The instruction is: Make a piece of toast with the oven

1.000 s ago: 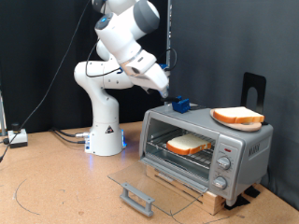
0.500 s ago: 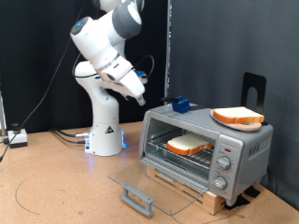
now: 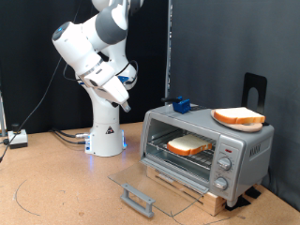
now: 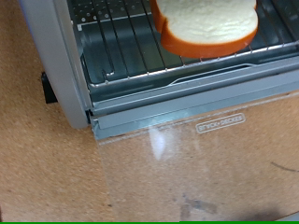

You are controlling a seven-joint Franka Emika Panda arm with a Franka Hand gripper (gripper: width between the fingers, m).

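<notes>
The silver oven [image 3: 246, 148] stands on a wooden board at the exterior view's right, its glass door [image 3: 155, 180] folded down flat with the grey handle [image 3: 137, 199] in front. One piece of toast [image 3: 190, 144] lies on the wire rack inside; the wrist view shows it [image 4: 206, 24] on the rack [image 4: 117, 47] above the open door [image 4: 187, 154]. A second alike slice [image 3: 238, 117] rests on the oven's roof. My gripper [image 3: 125, 103] hangs in the air well to the exterior view's left of the oven, holding nothing. Its fingers do not show in the wrist view.
A small blue object [image 3: 180, 105] sits on the oven's roof near its back left corner. A black stand [image 3: 253, 89] rises behind the oven. The robot base [image 3: 106, 136] and cables [image 3: 14, 139] occupy the left. The tabletop is brown cork.
The arm has swung away from the oven's roof toward the exterior view's left, and the gripper now sits lower. Both slices and the door have stayed put.
</notes>
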